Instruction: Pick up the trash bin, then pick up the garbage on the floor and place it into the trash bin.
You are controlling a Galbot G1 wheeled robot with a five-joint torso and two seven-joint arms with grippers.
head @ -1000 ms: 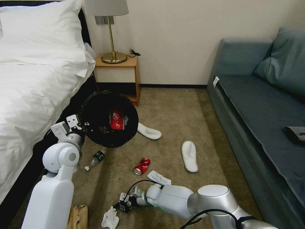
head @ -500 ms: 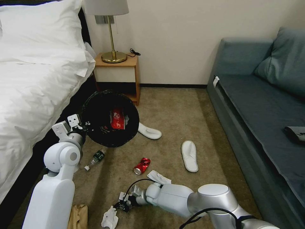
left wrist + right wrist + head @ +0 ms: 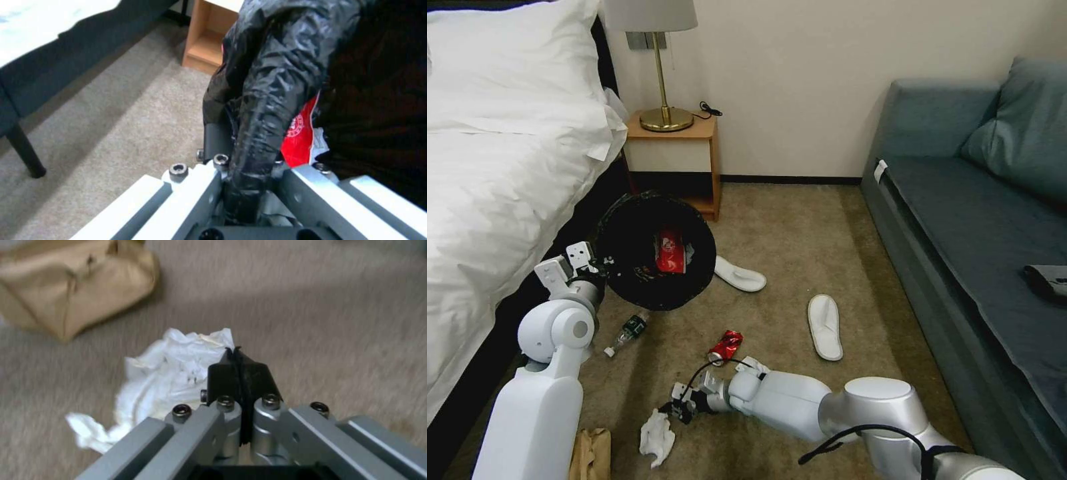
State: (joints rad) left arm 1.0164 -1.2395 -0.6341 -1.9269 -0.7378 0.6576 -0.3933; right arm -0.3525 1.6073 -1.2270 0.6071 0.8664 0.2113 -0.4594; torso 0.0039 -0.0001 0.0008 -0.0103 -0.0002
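We find the trash bin left of centre in the head view, lifted off the carpet and tipped so its black-lined mouth faces the camera. A red wrapper lies inside it. The left gripper is closed on the bin's rim, one finger outside and one inside the crinkled liner, as the left wrist view shows.

The right gripper sits at lower centre of the head view, low over the carpet. Its black fingertips are pressed together with a corner of the crumpled white tissue pinched at the tips; most of the tissue trails loose beside them.

Garbage on the floor:
- a brown paper bag at the bottom left edge;
- a crushed red can at centre;
- a small bottle just below the bin;
- a white wrapper touching the right forearm;
- two white slippers, one centre right, one partly behind the bin.

Risks, in our judgement:
- The pinch on the tissue is shallow — a thin corner could tear or slip free on the lift, dropping the tissue back.
- The bin is tilted steeply; a further tip could spill the wrapper already inside.
- The grip on the rim goes through slack liner — the bag could creep and the bin sag or twist.
- The right forearm lies close to the can and the wrapper and may sweep them aside.
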